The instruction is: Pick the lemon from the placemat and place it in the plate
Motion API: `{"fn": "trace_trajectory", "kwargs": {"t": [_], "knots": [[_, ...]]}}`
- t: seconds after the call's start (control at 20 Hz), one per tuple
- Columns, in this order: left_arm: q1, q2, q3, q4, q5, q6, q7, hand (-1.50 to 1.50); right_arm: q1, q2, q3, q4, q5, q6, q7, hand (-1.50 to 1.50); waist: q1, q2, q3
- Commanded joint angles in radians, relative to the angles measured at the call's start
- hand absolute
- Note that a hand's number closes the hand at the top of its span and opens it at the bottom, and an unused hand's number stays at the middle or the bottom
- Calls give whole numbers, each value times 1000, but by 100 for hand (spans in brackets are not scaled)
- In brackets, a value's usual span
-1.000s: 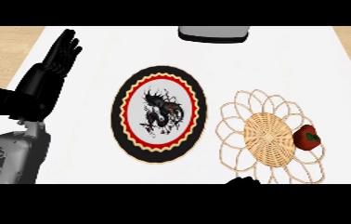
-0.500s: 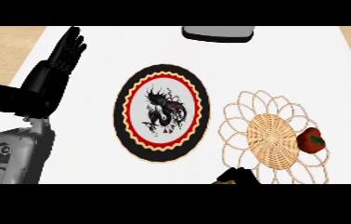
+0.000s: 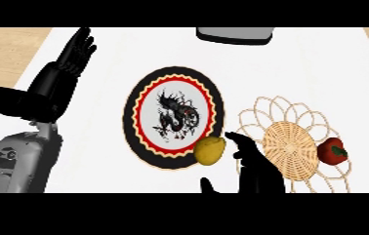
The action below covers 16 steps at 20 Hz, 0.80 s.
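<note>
Lemon [image 3: 210, 150] newly in view beside right hand [image 3: 254, 173]

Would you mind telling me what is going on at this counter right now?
The robot's right hand comes in from the lower edge beside a lemon, which sits over the lower right rim of the plate. The fingers do not grip the lemon. A red fruit lies on the woven placemat to the right. The left hand rests open at the upper left.
</note>
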Motion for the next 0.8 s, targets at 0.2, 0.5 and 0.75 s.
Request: {"fn": "trace_trajectory", "kwargs": {"t": [0.2,0.5,0.75], "knots": [[-5,-9,-4,18,1,-9,-24,0,-335,91,-153,319,-158,-260,48,-150,17,-5,3],[-8,-6,-4,47,-11,-12,-29,0,-541,93,-232,475,-238,-519,31,-150,-11,-16,2],[-37,13,38,78,1,-7,-13,0,-599,93,-179,603,-296,-765,36,-150,-41,-25,2]]}}
